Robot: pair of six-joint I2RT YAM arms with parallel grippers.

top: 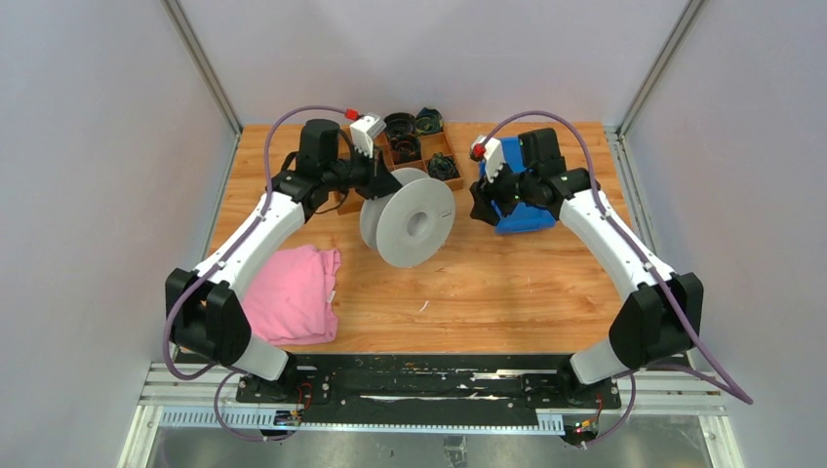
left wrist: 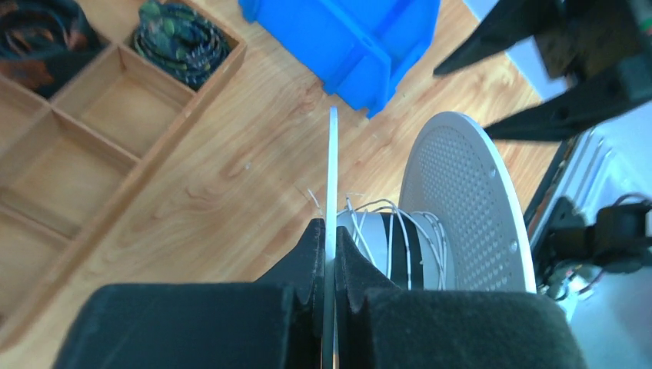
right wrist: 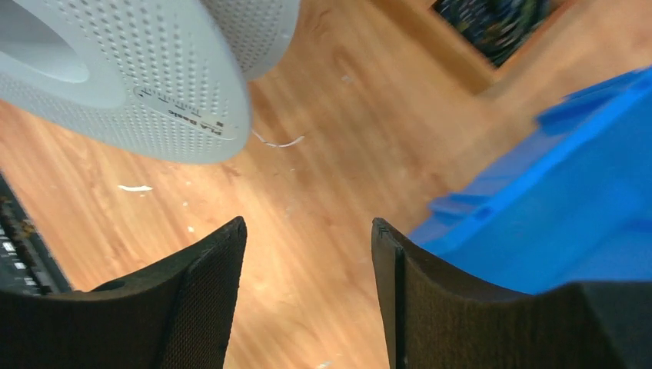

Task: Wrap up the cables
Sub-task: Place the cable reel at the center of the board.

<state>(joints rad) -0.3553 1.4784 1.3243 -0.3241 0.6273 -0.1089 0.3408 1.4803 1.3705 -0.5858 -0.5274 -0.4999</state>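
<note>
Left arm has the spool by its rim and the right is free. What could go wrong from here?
The left gripper pinches only a thin disc edge of the spool, so it may twist or slip. The wire sits in loose loops on the spool and might spring off. The right gripper, open and empty, hangs close to the blue bin and could bump it.

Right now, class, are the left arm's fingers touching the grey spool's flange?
Touching. The left wrist view shows both left fingers pressed against the thin spool flange, one on each side, with no gap.
</note>
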